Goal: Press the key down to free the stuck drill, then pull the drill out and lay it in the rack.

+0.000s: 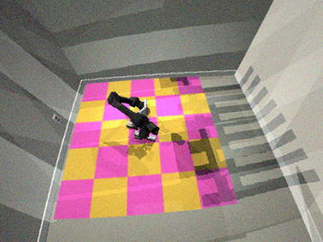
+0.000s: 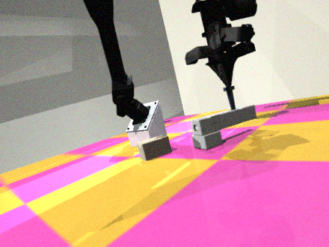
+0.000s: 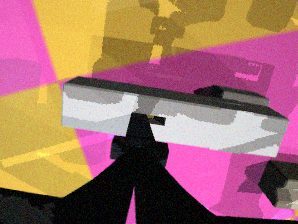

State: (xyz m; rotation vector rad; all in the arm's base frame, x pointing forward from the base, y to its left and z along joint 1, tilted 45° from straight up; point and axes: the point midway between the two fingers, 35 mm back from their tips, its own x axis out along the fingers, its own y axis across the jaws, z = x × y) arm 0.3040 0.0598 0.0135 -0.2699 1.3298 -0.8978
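A long grey bar (image 2: pixel 233 117) (image 3: pixel 200 127) (image 1: pixel 152 138) lies level on a small grey support block (image 2: pixel 209 141). A dark T-shaped key (image 2: pixel 231 98) (image 3: pixel 140 126) stands upright in the bar's slot, its crosshead above the bar. My gripper (image 2: pixel 228 84) (image 3: pixel 137 155) points down with its fingers shut and empty, its tips at the crosshead of the key, apparently touching it. The drill cannot be made out; only a small opening shows in the bar's near end in the exterior view. A low grey-brown block (image 2: pixel 156 148) (image 3: pixel 286 186) (image 1: pixel 130 125) may be the rack; I cannot tell.
My arm's base stands on a white slanted mount (image 2: pixel 157 121) (image 1: pixel 144 106) just behind the low block. My forearm and wrist hang over the bar and hide part of it in the top view. Shadows fall across the pink and yellow chequered floor (image 1: pixel 146 192).
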